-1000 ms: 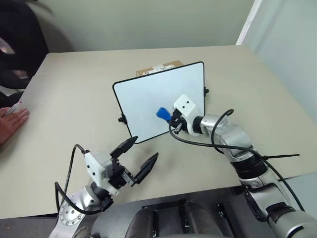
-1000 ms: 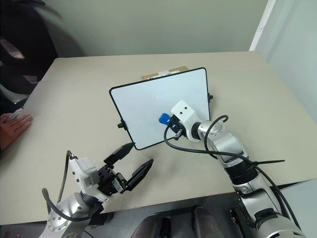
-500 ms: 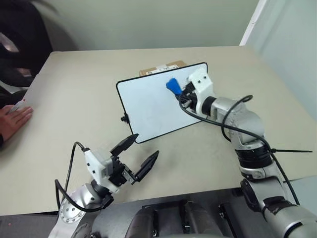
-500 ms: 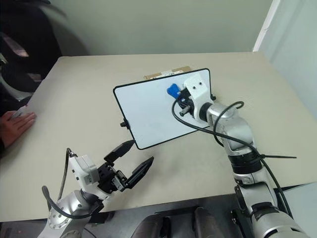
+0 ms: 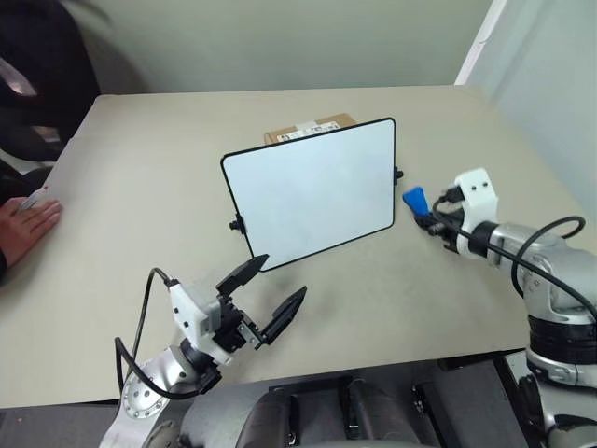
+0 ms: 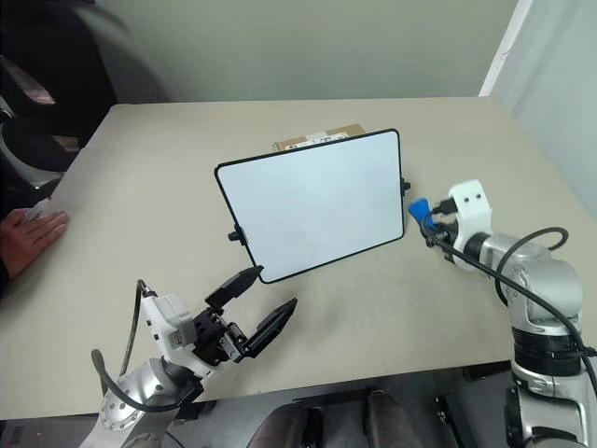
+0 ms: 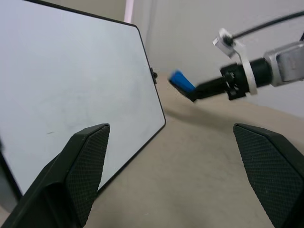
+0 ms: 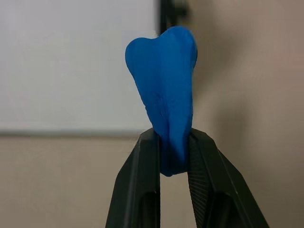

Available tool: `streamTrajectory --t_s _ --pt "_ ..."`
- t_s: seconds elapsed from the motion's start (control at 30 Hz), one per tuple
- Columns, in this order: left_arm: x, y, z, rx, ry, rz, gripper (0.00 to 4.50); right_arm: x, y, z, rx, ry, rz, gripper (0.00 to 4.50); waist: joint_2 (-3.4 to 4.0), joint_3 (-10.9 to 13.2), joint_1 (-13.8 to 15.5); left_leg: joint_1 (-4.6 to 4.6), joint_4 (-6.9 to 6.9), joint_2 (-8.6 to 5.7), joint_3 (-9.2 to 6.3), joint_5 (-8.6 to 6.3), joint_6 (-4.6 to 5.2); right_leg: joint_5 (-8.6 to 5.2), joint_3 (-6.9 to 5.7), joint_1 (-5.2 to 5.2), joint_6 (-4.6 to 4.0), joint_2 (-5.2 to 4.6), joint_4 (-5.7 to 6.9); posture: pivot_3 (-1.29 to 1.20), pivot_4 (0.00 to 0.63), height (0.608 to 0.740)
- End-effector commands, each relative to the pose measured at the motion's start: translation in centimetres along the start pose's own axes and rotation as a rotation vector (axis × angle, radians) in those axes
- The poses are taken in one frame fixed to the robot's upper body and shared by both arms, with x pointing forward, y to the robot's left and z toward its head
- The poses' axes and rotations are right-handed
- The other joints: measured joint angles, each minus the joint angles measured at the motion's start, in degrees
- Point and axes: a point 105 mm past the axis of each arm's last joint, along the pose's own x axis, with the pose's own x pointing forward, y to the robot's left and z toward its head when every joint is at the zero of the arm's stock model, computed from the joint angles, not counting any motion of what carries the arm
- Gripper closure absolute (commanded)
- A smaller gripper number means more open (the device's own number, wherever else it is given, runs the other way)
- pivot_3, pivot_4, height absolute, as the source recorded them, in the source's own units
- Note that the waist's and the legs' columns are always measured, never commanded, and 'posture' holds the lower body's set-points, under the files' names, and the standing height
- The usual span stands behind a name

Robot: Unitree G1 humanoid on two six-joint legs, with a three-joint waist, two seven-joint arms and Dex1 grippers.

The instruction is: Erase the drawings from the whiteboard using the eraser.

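Note:
The whiteboard [image 5: 312,191] stands tilted at mid-table, leaning back on a cardboard box. Its white face looks plain, and no drawings show on it. To the right of the board, off its edge and over the table, my right gripper [image 5: 423,210] is shut on the blue eraser [image 5: 414,199]. In the right wrist view the eraser [image 8: 164,95] sticks out from between the two black fingers [image 8: 137,185], with the board's right edge behind it. My left gripper [image 5: 283,276] hovers low near the table's front edge, below the board, open and holding nothing. The left wrist view also shows the eraser [image 7: 181,81].
A brown cardboard box [image 5: 308,126] sits behind the board. A person's hand [image 5: 23,224] rests on the beige table [image 5: 140,187] at its left edge, with a dark-clothed figure [image 5: 37,65] at the far left corner.
My right gripper carried the eraser up the board's face, then off its right edge to the table beside it. The left gripper stayed where it was.

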Motion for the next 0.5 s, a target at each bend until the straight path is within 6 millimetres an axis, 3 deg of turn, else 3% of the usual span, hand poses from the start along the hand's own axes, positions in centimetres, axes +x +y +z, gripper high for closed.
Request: streamTrajectory --t_s 0.03,0.2,0.3,0.47,0.5 --pt "0.3 -0.5 0.3 0.015 -0.025 -0.028 0.0 -0.6 -0.1 -1.0 -0.01 0.043 -0.008 3.95 0.0 0.0 -0.1 0.0 0.0 0.0 0.0 0.0 0.0 0.0 0.0 0.0 0.0 0.0 0.01 0.0 0.15 0.74" --pt "0.5 -0.4 0.2 0.017 -0.025 -0.031 0.0 -0.3 -0.3 -2.2 -0.002 0.072 -0.014 3.95 0.01 0.0 -0.2 0.03 0.0 0.0 -0.01 -0.15 0.26 0.05 0.0 0.0 0.02 0.0 0.04 0.0 0.15 0.74" --pt "0.5 -0.4 0.1 0.017 -0.024 -0.031 0.0 -0.4 0.2 -2.0 -0.012 0.064 0.011 3.15 0.01 0.0 -0.2 0.05 0.0 0.0 -0.02 -0.16 0.28 0.09 0.0 0.0 0.02 0.0 0.03 0.0 0.15 0.74" --pt "0.4 -0.1 0.3 0.02 -0.025 -0.024 0.0 -1.1 -0.4 -2.0 -0.043 0.061 -0.01 1.43 0.01 0.0 0.0 0.05 0.01 0.0 -0.02 -0.14 0.25 0.08 -0.01 0.0 0.04 0.0 0.01 0.0 0.15 0.74" --pt "0.3 0.0 0.3 0.021 -0.024 -0.021 0.0 -1.5 -0.7 -2.1 -0.048 0.049 -0.019 1.43 0.01 0.0 0.1 0.05 0.01 0.0 -0.02 -0.13 0.24 0.06 -0.01 0.0 0.06 0.0 0.0 0.0 0.15 0.74"
